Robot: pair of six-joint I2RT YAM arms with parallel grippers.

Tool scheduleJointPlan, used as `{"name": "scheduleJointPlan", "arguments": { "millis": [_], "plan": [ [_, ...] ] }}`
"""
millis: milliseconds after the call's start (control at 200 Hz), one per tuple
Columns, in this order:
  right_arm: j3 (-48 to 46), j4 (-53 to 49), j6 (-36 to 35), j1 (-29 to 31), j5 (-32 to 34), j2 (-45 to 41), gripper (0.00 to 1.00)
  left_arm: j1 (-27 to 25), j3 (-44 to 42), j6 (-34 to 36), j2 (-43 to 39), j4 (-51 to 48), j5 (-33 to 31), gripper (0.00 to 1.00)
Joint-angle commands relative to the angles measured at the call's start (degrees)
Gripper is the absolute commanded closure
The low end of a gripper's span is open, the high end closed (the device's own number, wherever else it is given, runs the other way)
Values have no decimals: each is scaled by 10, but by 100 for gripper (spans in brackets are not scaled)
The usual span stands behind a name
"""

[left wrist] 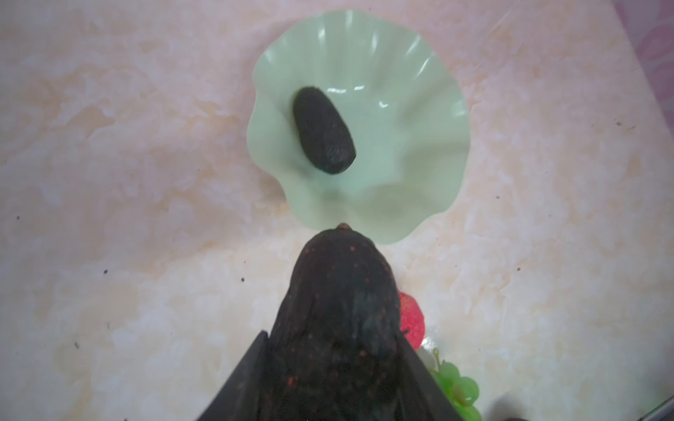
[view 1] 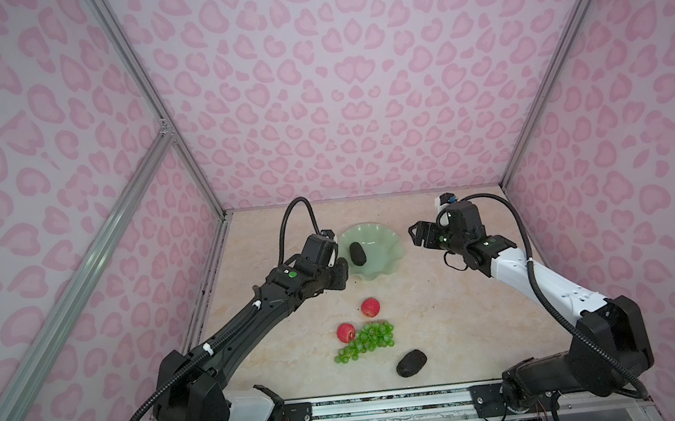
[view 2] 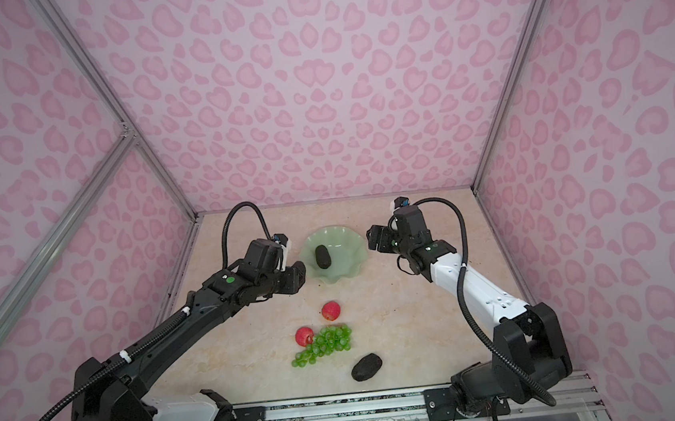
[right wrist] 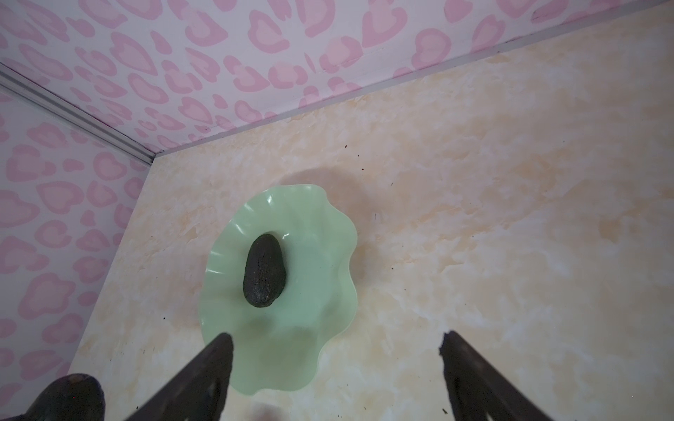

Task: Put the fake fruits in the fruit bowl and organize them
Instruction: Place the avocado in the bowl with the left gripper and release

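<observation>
Entry, near to far, on the worktop (view 1: 461, 313). Nearest to us and right of centre we log the loose avocado (view 1: 411, 362), lying on its side, apart from everything else. Just beyond it to the left, the grapes (view 1: 370, 340) lie flat, the bunch tapering toward the near left. The near apple (view 1: 345, 332) sits against the bunch's left edge; we cannot tell whether they touch. The far apple (view 1: 370, 307) stands alone a little farther on, near the grapes but clear of them.

Farther on, left of centre: the left end effector (view 1: 340, 274) is clenched on the held avocado (left wrist: 339, 291). In the left wrist view its fingers (left wrist: 251, 371) press both flanks of the fruit, whose stem end points at the near-left rim of the bowl (view 1: 390, 257). The bowl sits at the far centre. Inside it, left of the middle, the avocado in the bowl (view 1: 357, 253) lies lengthwise, near to far.

Right of the bowl and apart from its rim, the right end effector (view 1: 414, 236) is released, jaws spread wide with nothing between them. Both fingers (right wrist: 215, 364) show in the right wrist view, with the bowl beyond.
</observation>
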Motion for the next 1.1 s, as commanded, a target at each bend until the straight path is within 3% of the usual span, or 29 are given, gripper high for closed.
{"name": "scheduleJointPlan", "arguments": {
  "millis": [0,345,510,800,1095],
  "plan": [
    [-9,0,0,-1,-9,-10,11,-2,67,7,59,0,5,54],
    [-63,-14,2,-6,-17,-59,11,-16,309,4,329,-4,-30,52],
    [-77,-17,3,-11,-28,-74,11,-26,380,-7,412,-5,-41,51],
    [-82,-18,1,-23,-39,-73,11,-32,401,-24,471,-9,-41,46],
    [-82,-17,1,-28,-41,-72,11,-32,405,-29,475,-19,-33,34]
  ]
}}
